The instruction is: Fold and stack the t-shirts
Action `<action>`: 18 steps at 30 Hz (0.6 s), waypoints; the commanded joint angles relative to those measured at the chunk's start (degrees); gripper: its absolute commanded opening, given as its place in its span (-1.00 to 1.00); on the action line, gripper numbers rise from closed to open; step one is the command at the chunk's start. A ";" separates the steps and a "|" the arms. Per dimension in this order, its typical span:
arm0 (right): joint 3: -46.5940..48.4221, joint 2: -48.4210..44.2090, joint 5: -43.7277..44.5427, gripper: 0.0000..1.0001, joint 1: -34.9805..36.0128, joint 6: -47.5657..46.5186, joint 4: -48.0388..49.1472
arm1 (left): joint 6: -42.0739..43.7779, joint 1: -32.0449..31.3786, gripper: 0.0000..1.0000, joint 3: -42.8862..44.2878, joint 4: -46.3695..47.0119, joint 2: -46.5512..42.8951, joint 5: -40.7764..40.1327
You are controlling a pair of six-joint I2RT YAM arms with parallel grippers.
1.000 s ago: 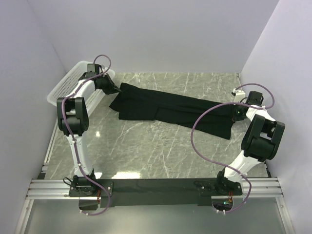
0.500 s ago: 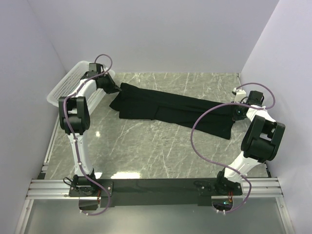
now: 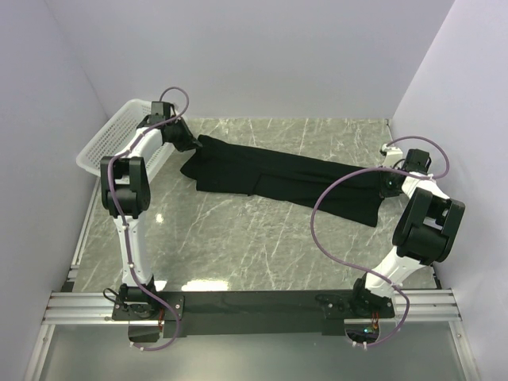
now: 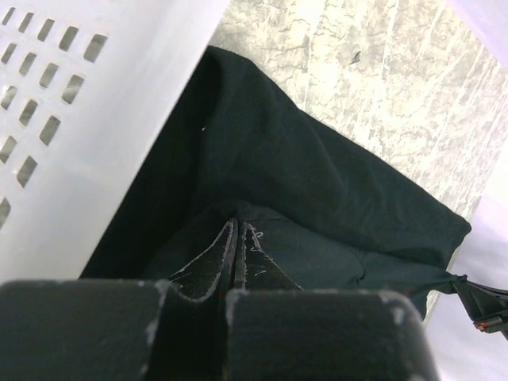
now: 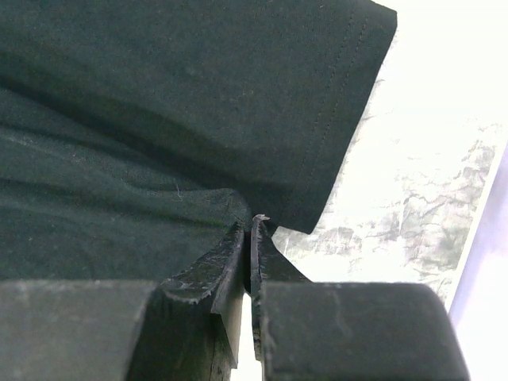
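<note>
My left tool [image 4: 238,230] is pinched fully together on a bunch of the black t-shirt [image 3: 278,176] at its left end, just beside the wall of the white basket [image 3: 103,147]. My right tool [image 5: 252,226] is fully closed as well, clamping the cloth next to a stitched hem at the shirt's right end. Between the two, the t-shirt stretches in a long, narrow band across the marble counter [image 3: 254,246], slanting from far left to nearer right.
</note>
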 commanded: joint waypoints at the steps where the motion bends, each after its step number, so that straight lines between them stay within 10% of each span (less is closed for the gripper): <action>1: 1.05 -0.79 1.37 -0.80 -0.65 0.65 1.98 | 0.89 0.02 -0.99 2.15 0.71 -0.12 -1.69; 10: 3.60 0.27 2.69 -0.39 -0.30 4.33 3.91 | 0.45 -0.33 -0.87 3.64 1.85 -0.21 -3.09; 18: 6.86 -2.46 2.17 -0.18 0.23 6.97 4.70 | 1.15 -1.12 -0.12 9.70 2.48 -1.79 -3.97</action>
